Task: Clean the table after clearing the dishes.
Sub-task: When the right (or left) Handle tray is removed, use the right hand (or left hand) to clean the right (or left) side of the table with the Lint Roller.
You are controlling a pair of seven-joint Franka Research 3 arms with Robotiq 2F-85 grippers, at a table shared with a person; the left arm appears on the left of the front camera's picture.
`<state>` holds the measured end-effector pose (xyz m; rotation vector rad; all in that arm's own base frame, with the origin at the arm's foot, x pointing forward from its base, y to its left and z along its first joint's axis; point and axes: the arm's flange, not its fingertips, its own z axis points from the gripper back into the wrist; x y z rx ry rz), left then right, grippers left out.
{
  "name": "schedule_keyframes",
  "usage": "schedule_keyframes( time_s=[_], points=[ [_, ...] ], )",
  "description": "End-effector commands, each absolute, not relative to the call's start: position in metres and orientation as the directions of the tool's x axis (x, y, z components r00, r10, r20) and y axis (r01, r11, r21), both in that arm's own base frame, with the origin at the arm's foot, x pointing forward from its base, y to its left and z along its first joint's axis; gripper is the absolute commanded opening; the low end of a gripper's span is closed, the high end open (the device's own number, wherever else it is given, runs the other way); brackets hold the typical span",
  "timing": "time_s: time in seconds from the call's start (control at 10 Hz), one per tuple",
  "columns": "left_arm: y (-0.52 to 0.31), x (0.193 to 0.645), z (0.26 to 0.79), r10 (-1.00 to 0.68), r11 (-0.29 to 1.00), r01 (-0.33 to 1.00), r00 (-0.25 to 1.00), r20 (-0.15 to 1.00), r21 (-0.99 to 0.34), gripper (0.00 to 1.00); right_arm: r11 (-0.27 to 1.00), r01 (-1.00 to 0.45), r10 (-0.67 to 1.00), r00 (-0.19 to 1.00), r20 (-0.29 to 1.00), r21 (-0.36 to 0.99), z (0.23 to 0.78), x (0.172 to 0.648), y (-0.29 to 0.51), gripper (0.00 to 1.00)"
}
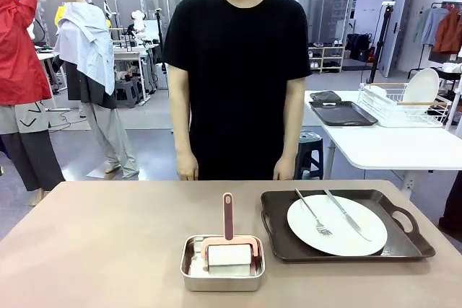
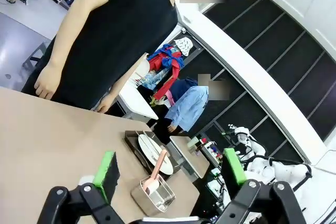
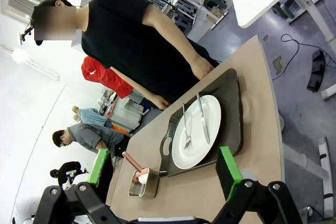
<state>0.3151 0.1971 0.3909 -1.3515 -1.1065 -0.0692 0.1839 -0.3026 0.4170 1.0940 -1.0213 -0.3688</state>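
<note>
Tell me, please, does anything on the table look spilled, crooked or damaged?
Nothing stands out. The plate sits flat in its tray, fork and knife lie on it, and the roller rests in the tin. The table shows no spill.

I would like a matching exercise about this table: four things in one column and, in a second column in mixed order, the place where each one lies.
Things
1. fork
2. plate
3. roller
4. tray

Places
A. in the steel tin
B. straight on the table
C. on the tray
D. on the plate

Pairs: 1-D, 2-C, 3-A, 4-B
</note>
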Motion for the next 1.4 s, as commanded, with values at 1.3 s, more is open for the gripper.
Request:
schedule_keyframes(
  time_s=[1.3],
  points=[
    [0.2024,0.3046,0.3907,0.547,0.277,0.624,0.522,0.654,-0.73,1.0,0.463,-0.237,-0.695,0.501,0.516,0.854,0.4181,0.1822,-0.2987,1.0]
  ],
)
